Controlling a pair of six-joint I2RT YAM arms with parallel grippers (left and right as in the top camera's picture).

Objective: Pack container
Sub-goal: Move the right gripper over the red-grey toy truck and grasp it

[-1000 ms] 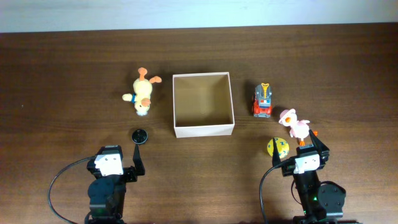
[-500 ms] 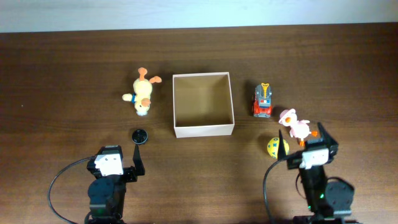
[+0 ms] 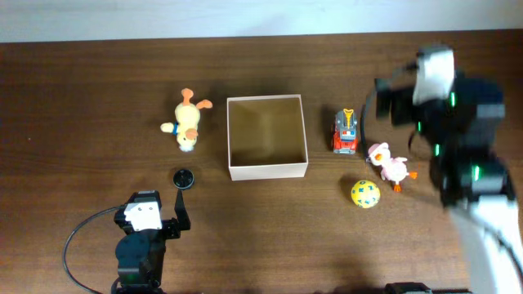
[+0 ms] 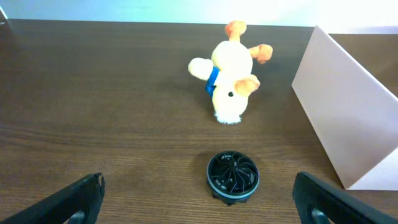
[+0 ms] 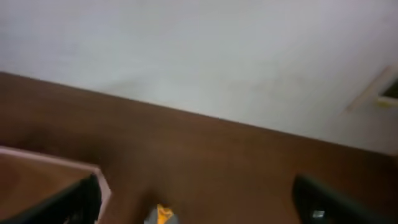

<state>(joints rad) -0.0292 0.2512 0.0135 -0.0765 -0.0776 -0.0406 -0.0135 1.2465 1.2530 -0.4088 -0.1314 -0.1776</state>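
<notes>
Duck toy (image 4: pixel 229 87) behind black disc (image 4: pixel 231 176), container (image 4: pixel 339 106) rt.

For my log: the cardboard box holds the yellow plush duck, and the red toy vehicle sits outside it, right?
No: the overhead view shows the cardboard box empty, with the yellow plush duck lying beside it. The red toy vehicle does sit outside.

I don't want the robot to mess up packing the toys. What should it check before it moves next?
1. Container empty, room for toys: ok.
2. Left hand open, holding nothing: ok.
3. Right hand open, holding nothing: ok.
4. Right hand lined up over a toy: not ok; it is high above bare table.
5. Everything packed: not ok; yellow duck, black disc, toy truck, pink duck and spotted ball lie outside it.
</notes>
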